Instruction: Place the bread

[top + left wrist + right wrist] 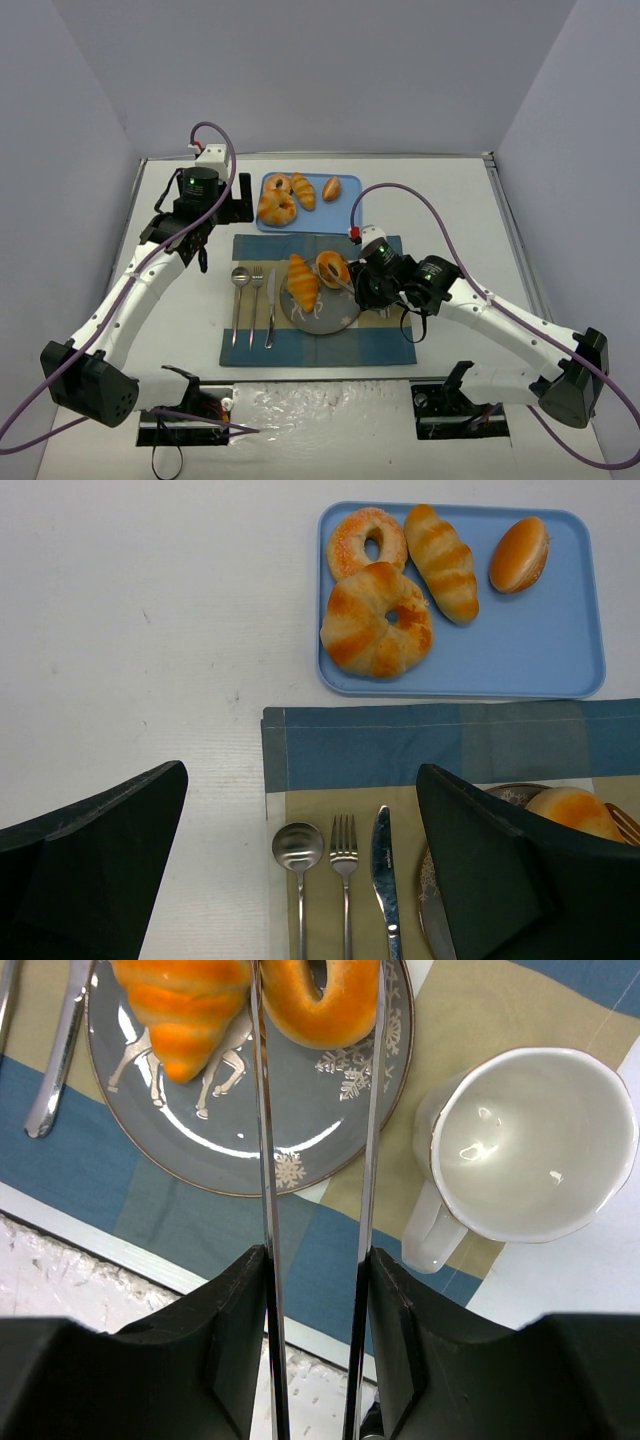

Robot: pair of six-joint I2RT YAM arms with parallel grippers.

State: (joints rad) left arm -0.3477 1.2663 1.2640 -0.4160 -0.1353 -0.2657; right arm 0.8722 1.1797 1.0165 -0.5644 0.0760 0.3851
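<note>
Ring-shaped bread (320,1000) at grey plate (250,1150), between arms of metal tongs (265,1160); resting or lifted, cannot tell. Right end effector (318,1300) clamped on tongs. Bread likely light, soft, easily crushed; gentle squeeze across outer sides. Twisted roll (185,1010) just beside it, may get nudged. White cup (530,1140) near plate rim. Left end effector (302,775) spread apart, empty, above counter (130,630). Blue tray (540,660) with more breads beyond.
</note>
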